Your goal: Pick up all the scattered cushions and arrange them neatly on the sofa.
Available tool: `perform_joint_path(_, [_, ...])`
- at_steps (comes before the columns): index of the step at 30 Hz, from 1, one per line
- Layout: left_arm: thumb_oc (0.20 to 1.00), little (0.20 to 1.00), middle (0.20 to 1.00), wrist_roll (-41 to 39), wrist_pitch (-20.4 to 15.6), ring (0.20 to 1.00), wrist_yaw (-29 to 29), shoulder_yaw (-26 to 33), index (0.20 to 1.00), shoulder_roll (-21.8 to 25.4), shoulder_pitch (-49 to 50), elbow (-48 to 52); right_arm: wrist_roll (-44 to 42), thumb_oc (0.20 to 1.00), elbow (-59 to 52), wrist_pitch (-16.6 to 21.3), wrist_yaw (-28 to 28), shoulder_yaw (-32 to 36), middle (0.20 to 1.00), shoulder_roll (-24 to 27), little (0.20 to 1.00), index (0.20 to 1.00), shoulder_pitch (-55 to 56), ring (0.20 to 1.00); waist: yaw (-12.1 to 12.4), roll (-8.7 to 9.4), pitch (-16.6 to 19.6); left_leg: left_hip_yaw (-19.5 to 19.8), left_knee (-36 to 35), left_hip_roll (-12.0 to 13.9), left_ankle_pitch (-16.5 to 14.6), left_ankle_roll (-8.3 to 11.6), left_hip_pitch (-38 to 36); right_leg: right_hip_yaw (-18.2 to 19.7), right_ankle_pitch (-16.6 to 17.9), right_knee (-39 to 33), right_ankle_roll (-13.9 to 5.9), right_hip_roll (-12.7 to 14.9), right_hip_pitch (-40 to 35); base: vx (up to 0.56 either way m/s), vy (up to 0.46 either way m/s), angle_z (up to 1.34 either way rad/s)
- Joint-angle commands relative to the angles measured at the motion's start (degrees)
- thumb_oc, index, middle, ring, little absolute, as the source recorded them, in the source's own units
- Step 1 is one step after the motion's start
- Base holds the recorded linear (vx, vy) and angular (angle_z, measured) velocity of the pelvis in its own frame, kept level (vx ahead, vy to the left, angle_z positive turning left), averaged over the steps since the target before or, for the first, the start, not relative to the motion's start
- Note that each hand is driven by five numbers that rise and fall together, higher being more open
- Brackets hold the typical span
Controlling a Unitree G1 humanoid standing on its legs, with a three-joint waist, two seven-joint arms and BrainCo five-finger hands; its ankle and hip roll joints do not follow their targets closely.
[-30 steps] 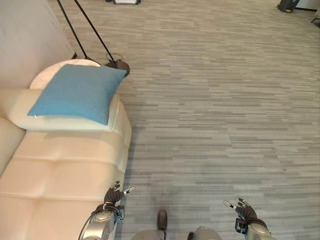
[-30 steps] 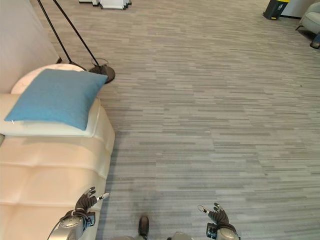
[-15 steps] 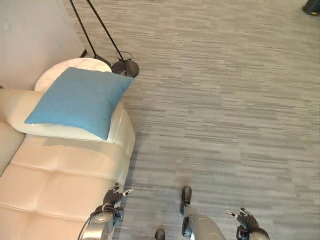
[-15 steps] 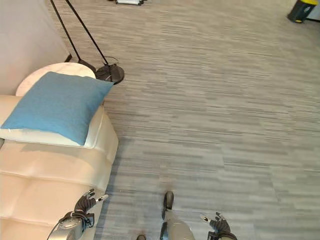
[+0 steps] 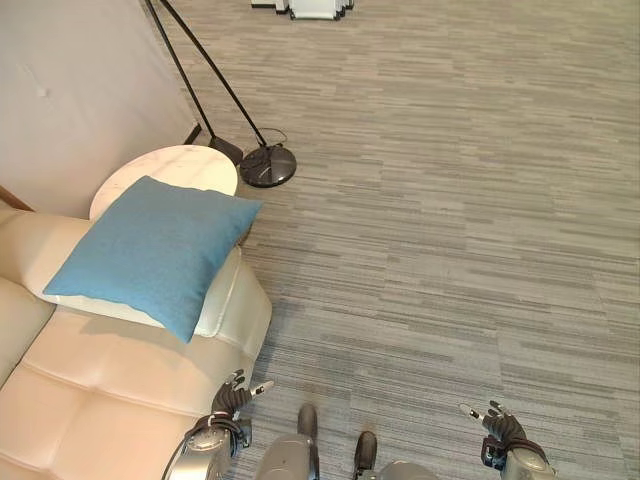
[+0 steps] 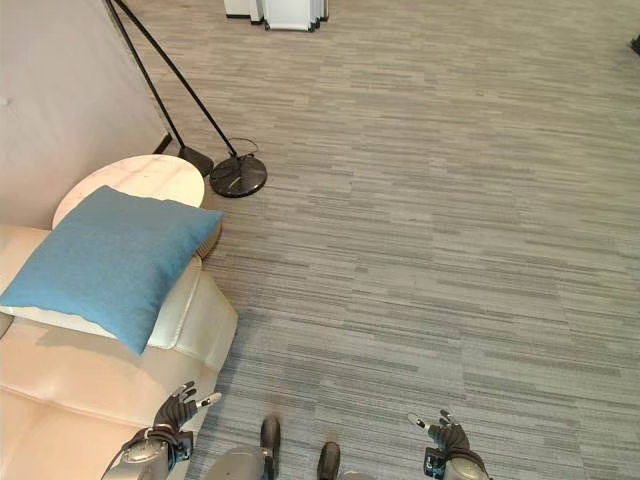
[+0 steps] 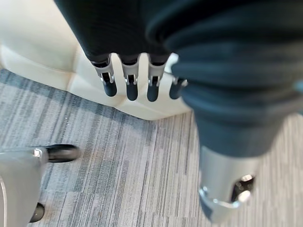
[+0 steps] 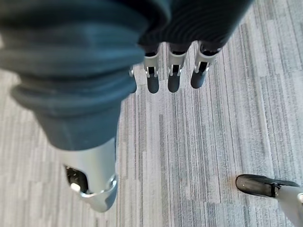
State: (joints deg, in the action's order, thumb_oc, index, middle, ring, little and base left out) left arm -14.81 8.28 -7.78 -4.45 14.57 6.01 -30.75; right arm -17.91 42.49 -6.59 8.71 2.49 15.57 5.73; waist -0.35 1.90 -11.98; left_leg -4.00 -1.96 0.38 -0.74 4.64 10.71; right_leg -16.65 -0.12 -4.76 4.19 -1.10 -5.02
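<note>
A blue cushion (image 5: 150, 251) lies flat on the armrest end of the cream sofa (image 5: 90, 390), at the left. My left hand (image 5: 229, 402) hangs low by the sofa's front corner, fingers relaxed and holding nothing; its fingers (image 7: 130, 85) point at the sofa's edge in the left wrist view. My right hand (image 5: 503, 430) hangs over bare floor at the lower right, open and empty, fingers (image 8: 172, 78) straight above the carpet.
A round white side table (image 5: 175, 170) stands behind the sofa's end, against the wall. A floor lamp's black base (image 5: 267, 165) and slanted poles are beside it. Grey striped carpet (image 5: 430, 220) stretches to the right. A white object (image 5: 312, 8) stands at the far top.
The whole view has shifted: the sofa and cushion sit lower and the lamp base and side table show more fully, so the camera has moved. Both hands stay low, open and empty.
</note>
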Motion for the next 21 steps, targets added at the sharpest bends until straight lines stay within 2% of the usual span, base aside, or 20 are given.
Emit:
perform_joint_path(1, [1.0, 1.0, 1.0, 1.4, -1.2, 1.0, -0.9, -0.9, 1.0, 1.9, -0.2, 1.0, 0.6, 1.0, -1.5, 0.4, 0.8, 0.7, 1.0, 2.5, 1.0, 1.0, 2.3, 1.0, -0.9, -1.55, 0.8, -4.9, -3.0, 1.7, 4.8, 0.24, 0.7, -0.3, -7.6, -0.2, -6.64, 2.3, -4.4, 0.29, 0.113, 0.77])
perform_joint_path(3, [1.0, 1.0, 1.0, 1.6, -1.2, 1.0, -0.9, -0.9, 1.0, 1.7, -0.1, 1.0, 0.8, 1.0, -1.4, 0.3, 0.9, 0.6, 1.0, 2.5, 1.0, 1.0, 2.0, 1.0, -0.6, -1.51, 0.9, -6.5, -3.0, 1.8, 5.4, 0.51, 0.5, 0.0, -7.9, -0.2, -6.97, 2.7, -5.5, 0.35, 0.171, 0.46])
perform_joint_path(4, [1.0, 1.0, 1.0, 1.0, -1.3, 1.0, -0.8, -0.4, 1.0, 1.4, 0.6, 1.2, 1.2, 1.0, -1.4, 0.1, 0.5, 0.4, 1.0, 2.2, 1.0, 1.0, 1.6, 1.0, -0.2, -1.73, 2.2, -6.9, -3.0, 1.7, 6.1, -0.14, -0.9, 0.0, -8.6, -0.2, -7.78, 3.0, -7.2, 0.42, 0.224, -0.05])
perform_joint_path(5, [1.0, 1.0, 1.0, 1.0, -1.3, 1.0, -0.8, -0.4, 1.0, 1.4, 0.6, 1.2, 1.2, 1.0, -1.4, 0.1, 0.5, 0.3, 1.0, 2.2, 1.0, 1.0, 1.5, 1.0, -0.3, -1.79, 2.2, -6.8, -3.0, 1.7, 6.2, -0.17, -0.8, -0.1, -8.6, -0.2, -7.74, 3.0, -7.1, 0.63, 0.384, -0.07])
perform_joint_path(6, [1.0, 1.0, 1.0, 0.5, -1.5, 1.0, -1.0, -0.2, 1.0, 1.3, 1.3, 1.2, 2.5, 1.0, -1.3, 0.1, -0.1, -0.9, 1.0, 1.8, 1.0, 1.0, 0.9, 1.0, 0.7, -1.52, 3.9, -5.3, -3.0, 0.3, 6.7, -1.95, -1.6, -0.7, -8.6, 0.7, -8.9, 4.7, -8.0, 0.32, 0.22, -0.02])
perform_joint_path(7, [1.0, 1.0, 1.0, 0.5, -1.5, 1.0, -1.0, -0.2, 1.0, 1.3, 1.3, 1.2, 2.5, 1.0, -1.3, 0.1, -0.1, -0.9, 1.0, 1.8, 1.0, 1.0, 0.9, 1.0, 0.7, -1.49, 3.9, -5.3, -3.0, 0.3, 6.7, -1.97, -1.6, -0.7, -8.7, 0.7, -8.92, 4.7, -8.0, 0.62, 0.411, 0.07])
perform_joint_path(8, [1.0, 1.0, 1.0, 0.8, -1.4, 1.0, -1.2, -0.3, 1.0, 1.8, 1.4, 0.9, 2.9, 1.0, -0.9, -0.1, -0.6, -1.1, 1.0, 0.7, 1.0, 1.0, 1.1, 1.0, 1.3, -0.67, 4.7, -5.2, -3.0, -1.0, 5.4, -3.28, -3.6, -0.1, -8.5, 6.0, -9.86, 6.8, -7.4, 0.29, 0.192, -0.02])
perform_joint_path(9, [1.0, 1.0, 1.0, 0.8, -1.4, 1.0, -1.2, -0.3, 1.0, 1.8, 1.4, 1.0, 2.9, 1.0, -0.9, -0.1, -0.6, -1.1, 1.0, 0.7, 1.0, 1.0, 1.1, 1.0, 1.3, -0.64, 4.7, -5.2, -3.0, -1.0, 5.4, -3.29, -3.6, -0.1, -8.6, 6.2, -9.88, 6.8, -7.3, 0.44, 0.31, -0.01])
perform_joint_path(10, [1.0, 1.0, 1.0, 1.1, -1.3, 1.0, -1.2, -0.5, 1.0, 2.1, 1.5, 1.2, 2.7, 1.0, -0.1, -0.1, -0.8, -1.1, 1.0, 0.2, 1.0, 1.0, 1.2, 1.0, 1.6, -0.19, 4.9, -4.9, -3.0, -1.8, 4.4, -4.25, -4.6, 0.3, -7.4, 10.9, -10.55, 8.1, -6.0, 0.33, 0.316, 0.11])
perform_joint_path(11, [1.0, 1.0, 1.0, 1.3, -1.0, 1.0, -1.3, -0.9, 1.0, 2.8, 1.2, 1.1, 2.8, 1.0, 0.4, -0.3, -0.9, -1.5, 1.0, -0.2, 1.0, 1.0, 0.8, 1.0, 1.5, 0.13, 4.4, -4.1, -3.0, -3.2, 2.4, -6.11, -6.5, 1.0, -3.3, 22.9, -11.47, 10.6, -1.3, 0.42, 0.428, 0.2])
perform_joint_path(13, [1.0, 1.0, 1.0, 1.5, -0.8, 1.0, -1.4, -1.2, 1.0, 3.0, 0.9, 1.2, 2.8, 1.0, 0.6, -0.5, -0.7, -1.7, 1.0, -0.5, 1.0, 1.0, 0.2, 1.0, 1.2, 0.26, 3.4, -3.4, -3.0, -4.7, 0.5, -8.01, -9.2, 1.6, 2.8, 33.1, -12.16, 13.3, 2.6, 0.34, 0.375, 0.64])
perform_joint_path(14, [1.0, 1.0, 1.0, 1.3, -0.7, 1.0, -1.6, -1.3, 1.0, 3.2, 0.9, 1.1, 2.9, 1.0, 0.3, -0.6, -0.6, -1.9, 1.0, -0.8, 1.0, 1.0, 0.2, 1.0, 0.8, -0.18, 2.4, -2.4, -3.0, -5.4, -1.0, -8.91, -11.2, 3.2, 4.4, 39.5, -11.69, 13.9, 5.3, 0.31, 0.281, 0.95])
perform_joint_path(15, [1.0, 1.0, 1.0, 1.3, -0.7, 1.0, -1.6, -1.4, 1.0, 3.3, 0.8, 1.2, 2.8, 1.0, 0.0, -0.5, -0.6, -2.0, 1.0, -0.9, 1.0, 1.0, 0.1, 1.0, 0.7, -0.59, 1.9, -1.6, -3.0, -5.2, -1.4, -9.02, -11.9, 4.6, 2.2, 40.9, -10.97, 12.8, 7.8, 0.23, 0.193, 0.83])
perform_joint_path(16, [1.0, 1.0, 1.0, 1.3, -0.7, 1.0, -1.6, -1.4, 1.0, 3.3, 0.8, 1.2, 2.8, 1.0, 0.0, -0.5, -0.6, -2.0, 1.0, -0.9, 1.0, 1.0, 0.1, 1.0, 0.7, -0.58, 2.0, -1.6, -3.0, -5.2, -1.3, -9.01, -11.8, 4.6, 2.2, 41.1, -10.93, 12.8, 8.0, 0.13, 0.069, 0.41])
perform_joint_path(18, [1.0, 1.0, 1.0, 1.0, -0.8, 1.0, -1.5, -1.4, 1.0, 3.3, 0.6, 1.2, 2.7, 1.0, 0.0, -0.5, -0.9, -2.3, 1.0, -1.1, 1.0, 1.0, 0.4, 1.0, 1.0, -1.26, 1.5, -0.6, -3.0, -4.7, -1.5, -8.9, -12.9, 3.3, -0.2, 38.0, -10.05, 12.5, 10.1, 0.17, 0.054, 0.75])
perform_joint_path(19, [1.0, 1.0, 1.0, 0.8, -0.9, 1.0, -1.4, -1.2, 1.0, 3.4, 0.6, 1.2, 2.6, 1.0, -0.1, -0.5, -0.8, -2.3, 1.0, -1.1, 1.0, 1.0, 0.4, 1.0, 1.2, -1.67, 1.2, -0.2, -3.0, -4.2, -1.6, -8.64, -13.5, 2.0, -1.1, 34.5, -9.76, 12.8, 10.2, 0.28, -0.005, 0.84])
perform_joint_path(20, [1.0, 1.0, 1.0, 0.9, -0.9, 1.0, -1.3, -1.5, 1.0, 3.7, 0.2, 0.8, 2.5, 1.0, 0.1, -0.6, -0.5, -2.4, 1.0, -1.2, 1.0, 1.0, -0.1, 1.0, 1.3, -2.21, 0.4, 1.5, -3.0, -3.5, -1.7, -8.16, -14.4, 2.7, -1.9, 26.0, -9.72, 11.2, 10.5, 0.21, -0.026, 0.57])
perform_joint_path(21, [1.0, 1.0, 1.0, 0.9, -0.9, 1.0, -1.3, -1.5, 1.0, 3.7, 0.2, 0.8, 2.5, 1.0, 0.1, -0.6, -0.5, -2.4, 1.0, -1.2, 1.0, 1.0, -0.1, 1.0, 1.2, -2.31, 0.5, 1.5, -3.0, -3.4, -1.7, -8.15, -14.3, 2.6, -1.7, 25.7, -9.68, 11.1, 10.4, 0.26, -0.096, 0.56])
